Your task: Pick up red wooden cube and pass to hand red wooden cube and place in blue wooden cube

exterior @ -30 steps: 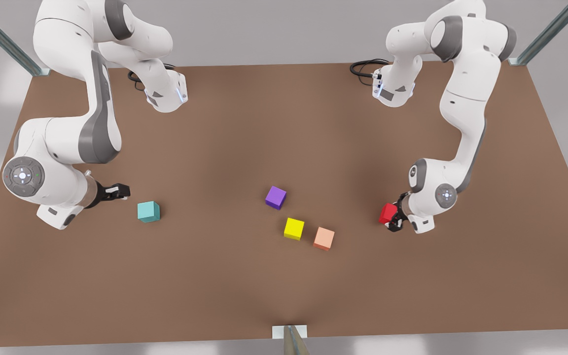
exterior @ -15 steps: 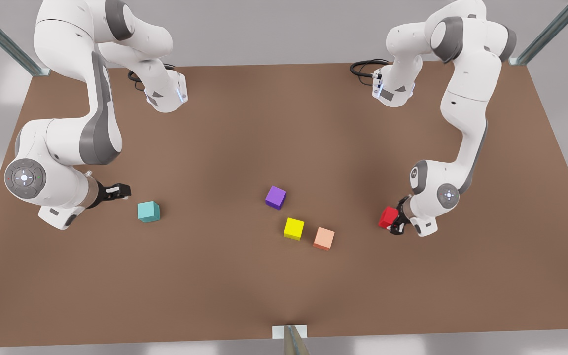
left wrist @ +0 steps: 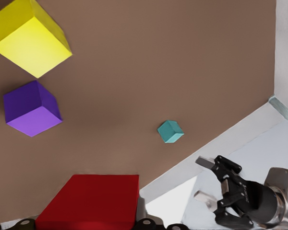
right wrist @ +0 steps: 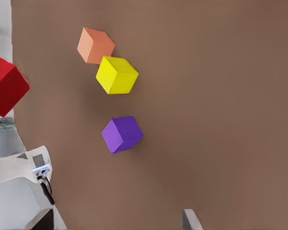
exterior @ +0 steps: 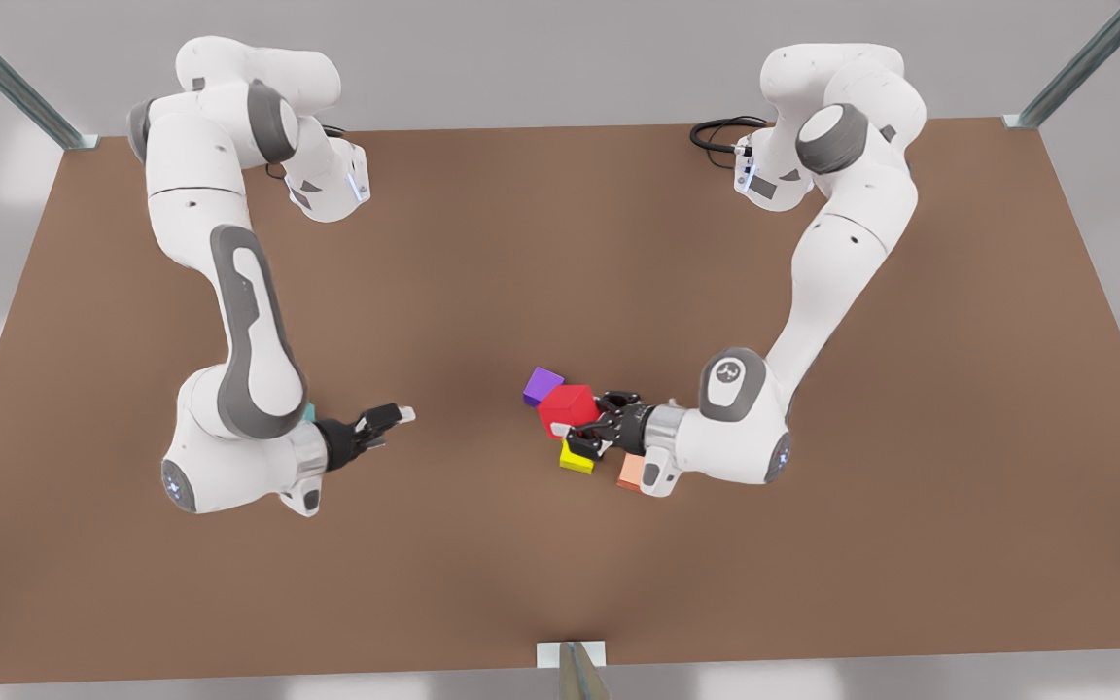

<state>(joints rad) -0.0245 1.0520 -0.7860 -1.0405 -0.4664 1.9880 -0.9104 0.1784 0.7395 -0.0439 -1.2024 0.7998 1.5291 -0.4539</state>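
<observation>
The red wooden cube (exterior: pixel 568 408) is held off the table in my left gripper (exterior: pixel 581 430), which is shut on it and belongs to the arm on the front view's right. It hangs over the cluster of loose cubes, and it fills the near edge of the left wrist view as a red block (left wrist: pixel 91 201). My right gripper (exterior: pixel 390 422), on the front view's left, is open and points at the red cube across a wide gap. The blue wooden cube (left wrist: pixel 170 131) is teal and rests on the table. In the front view only a sliver (exterior: pixel 308 412) shows behind the right arm.
A purple cube (exterior: pixel 542 383), a yellow cube (exterior: pixel 577 461) and a peach-orange cube (exterior: pixel 630 473) lie under and beside the left gripper, the last two partly hidden. The brown table (exterior: pixel 560 243) runs to metal posts at its corners.
Both arms swung in toward the middle. The left gripper carried the red cube toward the front view's left, over the loose cubes. The right gripper moved past the teal cube toward the centre.
</observation>
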